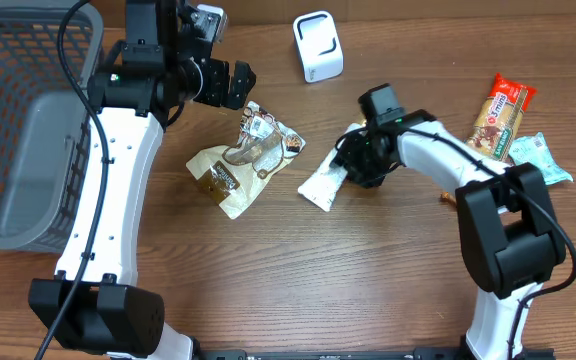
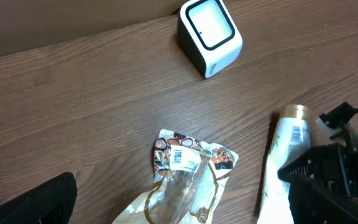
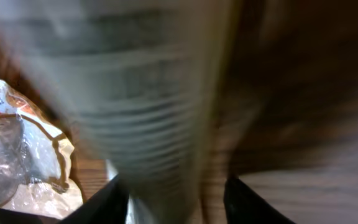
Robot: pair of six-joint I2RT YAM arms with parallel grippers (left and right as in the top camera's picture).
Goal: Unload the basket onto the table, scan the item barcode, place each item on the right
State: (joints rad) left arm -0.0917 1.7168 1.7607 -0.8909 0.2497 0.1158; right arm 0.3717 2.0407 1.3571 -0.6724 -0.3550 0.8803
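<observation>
**At mid-worktop: right gripper on the packet's end**

At the centre of the worktop [image 1: 368, 290], the right gripper [image 1: 356, 160] is down over the far end of the white packet [image 1: 323, 185], with a finger on either side of it. The wrist view is blurred, so I cannot tell whether it grips yet. The packet lies flat, just right of the snack bag [image 1: 243, 160] and well short of the scanner [image 1: 317, 45] at the far edge. It looks light, soft and slick, so it will likely flop if held by a corner. A firm pinch across the stiffer gold-tipped end seems best, clear of the barcode [image 2: 298, 134] printed just below it. The left gripper [image 1: 230, 85] hangs wide and empty above the bag.
</observation>
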